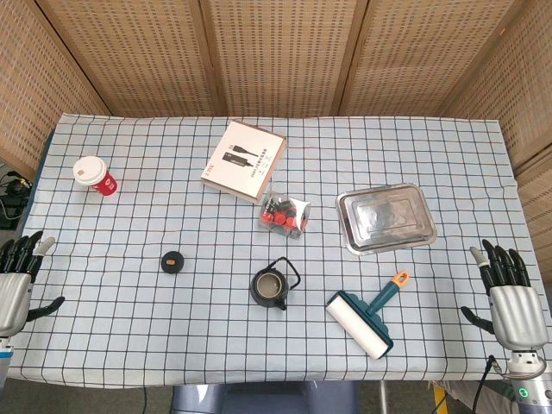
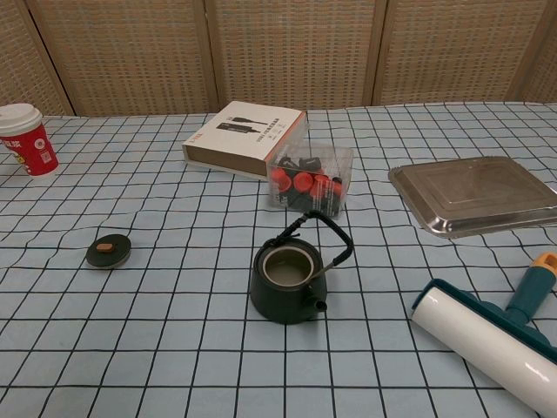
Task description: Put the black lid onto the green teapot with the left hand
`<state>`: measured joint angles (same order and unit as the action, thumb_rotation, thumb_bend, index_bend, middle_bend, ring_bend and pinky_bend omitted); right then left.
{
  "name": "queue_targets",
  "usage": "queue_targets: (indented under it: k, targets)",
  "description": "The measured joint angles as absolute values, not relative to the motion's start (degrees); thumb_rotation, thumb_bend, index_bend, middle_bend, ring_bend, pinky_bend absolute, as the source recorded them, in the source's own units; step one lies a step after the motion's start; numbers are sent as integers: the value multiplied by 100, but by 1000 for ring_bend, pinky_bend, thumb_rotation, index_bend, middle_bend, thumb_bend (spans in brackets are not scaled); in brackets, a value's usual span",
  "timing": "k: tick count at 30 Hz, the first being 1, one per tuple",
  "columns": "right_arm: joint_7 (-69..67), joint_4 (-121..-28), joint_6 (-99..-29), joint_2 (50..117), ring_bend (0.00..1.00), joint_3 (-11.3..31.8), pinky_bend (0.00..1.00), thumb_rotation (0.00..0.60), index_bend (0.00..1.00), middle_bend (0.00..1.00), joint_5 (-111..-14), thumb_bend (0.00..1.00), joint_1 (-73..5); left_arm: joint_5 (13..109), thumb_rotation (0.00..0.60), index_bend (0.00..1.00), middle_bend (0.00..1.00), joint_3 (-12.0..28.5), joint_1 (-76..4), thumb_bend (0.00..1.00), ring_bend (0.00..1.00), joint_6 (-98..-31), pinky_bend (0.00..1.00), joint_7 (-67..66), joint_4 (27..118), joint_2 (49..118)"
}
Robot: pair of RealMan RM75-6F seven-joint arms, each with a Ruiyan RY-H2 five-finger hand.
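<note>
The dark green teapot (image 1: 274, 285) (image 2: 290, 281) stands uncovered near the table's front middle, its handle raised and its mouth showing. The black lid (image 1: 172, 261) (image 2: 109, 251), round with a small orange knob, lies flat on the checked cloth to the teapot's left. My left hand (image 1: 17, 276) hovers at the table's left edge, fingers spread, holding nothing, well left of the lid. My right hand (image 1: 511, 293) is at the right edge, fingers also apart and empty. Neither hand shows in the chest view.
A red paper cup (image 1: 95, 175) (image 2: 28, 138) stands at the far left. A white-brown box (image 1: 244, 160), a clear box of red and black pieces (image 1: 285, 213), a metal tray (image 1: 385, 219) and a lint roller (image 1: 366, 316) lie behind and right of the teapot.
</note>
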<state>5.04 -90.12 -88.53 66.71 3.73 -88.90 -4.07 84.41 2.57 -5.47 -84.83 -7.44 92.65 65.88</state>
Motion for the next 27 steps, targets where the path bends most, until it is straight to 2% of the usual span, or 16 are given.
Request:
queue_targets:
  k: [23,25,27]
  targets:
    - [415,-9056,-8795,6655,0,382,0,600,0,0,-8841,61,-410,8339,600,1,0,249,-621,0,0,-8277,0,-834,9292,6596]
    - [416,-9048,-8788,6655,0,375,0,600,0,0,-8846,61,-410,8326,600,25,0,259,-632,10,0,-8263,0,-836,9283,6612]
    - [405,-9050,-8786,6654,0,373,0,600,0,0,-8847,61,-409,8320,600,103,0,259,-643,51,0,-8240,0,-839,9273,6627]
